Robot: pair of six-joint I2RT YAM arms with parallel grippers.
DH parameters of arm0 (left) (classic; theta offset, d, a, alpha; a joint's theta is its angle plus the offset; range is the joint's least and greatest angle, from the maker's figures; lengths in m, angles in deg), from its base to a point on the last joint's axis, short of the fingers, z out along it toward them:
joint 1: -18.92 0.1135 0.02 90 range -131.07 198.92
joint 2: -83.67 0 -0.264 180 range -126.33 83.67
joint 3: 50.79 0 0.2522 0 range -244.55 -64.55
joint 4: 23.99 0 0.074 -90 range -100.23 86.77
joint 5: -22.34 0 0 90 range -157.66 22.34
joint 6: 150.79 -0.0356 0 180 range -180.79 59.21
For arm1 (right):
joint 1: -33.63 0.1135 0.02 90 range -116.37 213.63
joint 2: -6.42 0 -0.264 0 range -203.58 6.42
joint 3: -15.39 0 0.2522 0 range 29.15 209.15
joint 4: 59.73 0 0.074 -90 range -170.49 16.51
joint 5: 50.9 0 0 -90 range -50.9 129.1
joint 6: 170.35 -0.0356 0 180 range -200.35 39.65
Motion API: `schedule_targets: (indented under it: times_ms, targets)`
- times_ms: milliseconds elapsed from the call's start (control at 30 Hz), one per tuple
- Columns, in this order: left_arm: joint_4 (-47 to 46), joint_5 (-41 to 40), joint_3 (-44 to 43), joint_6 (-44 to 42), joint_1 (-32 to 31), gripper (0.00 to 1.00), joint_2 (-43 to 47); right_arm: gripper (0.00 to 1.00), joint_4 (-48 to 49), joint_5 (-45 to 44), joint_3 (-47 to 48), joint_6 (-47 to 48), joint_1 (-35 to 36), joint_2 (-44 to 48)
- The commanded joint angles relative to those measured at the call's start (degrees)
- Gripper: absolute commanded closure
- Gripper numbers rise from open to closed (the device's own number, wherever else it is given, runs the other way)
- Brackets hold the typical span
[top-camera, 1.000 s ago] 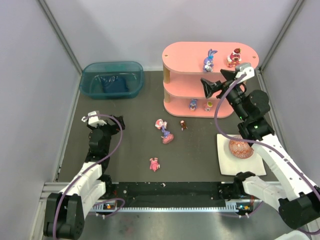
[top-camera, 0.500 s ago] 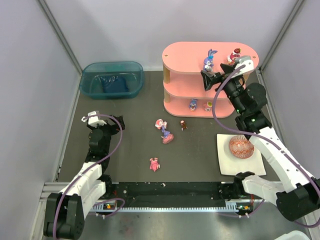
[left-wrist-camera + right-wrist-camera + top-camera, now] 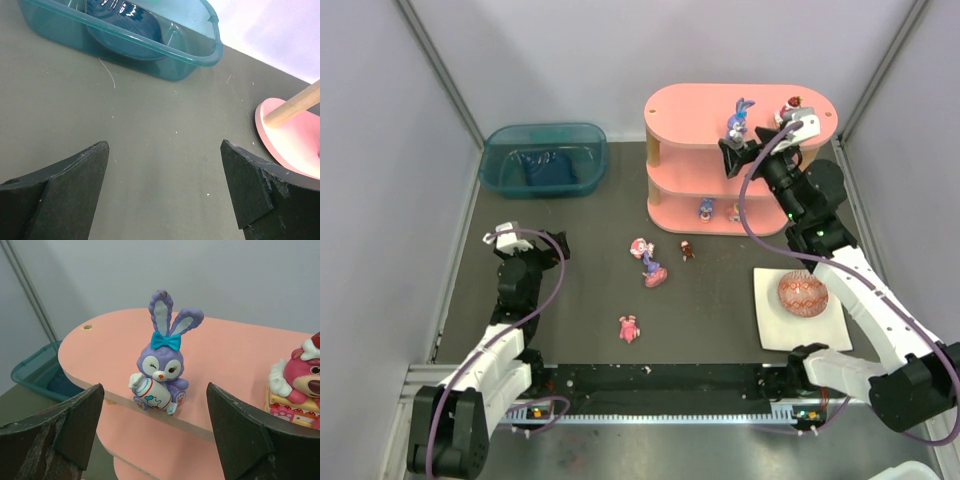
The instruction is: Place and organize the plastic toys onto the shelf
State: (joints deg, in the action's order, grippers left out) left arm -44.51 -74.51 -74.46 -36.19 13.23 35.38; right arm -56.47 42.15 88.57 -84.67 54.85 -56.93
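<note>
Right claw (image 3: 728, 160), spread wide, faces the bunny (image 3: 162, 367) atop the shelf (image 3: 110, 347).

teal bin (image 3: 588, 165), patterned bowl (image 3: 803, 293), white plate (image 3: 775, 328)

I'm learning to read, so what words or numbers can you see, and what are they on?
No words or numbers can be read anywhere.
Bottle held by the purple bunny: a blue shape and red stripes, no letters.
Patterned bowl: decoration only.
Rail by the arm bases: white marks too small to read.
</note>
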Motion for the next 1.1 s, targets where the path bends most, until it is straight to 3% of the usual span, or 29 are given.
schedule_targets:
  times_ms: [0, 367, 1067]
  targets:
    - [-3.0, 0.5, 0.2, 0.4, 0.3, 0.01, -0.2, 0.16, 1.3, -0.4, 3.4, -0.4, -0.6, -0.9]
    - [-2.8, 0.5, 0.2, 0.4, 0.3, 0.01, -0.2, 0.21, 1.4, 0.0, 4.4, -0.4, -1.1, -2.6]
    - [-2.8, 0.5, 0.2, 0.5, 0.4, 0.01, -0.4, 0.39, 2.8, 0.9, 5.0, -0.9, -1.3, -4.8]
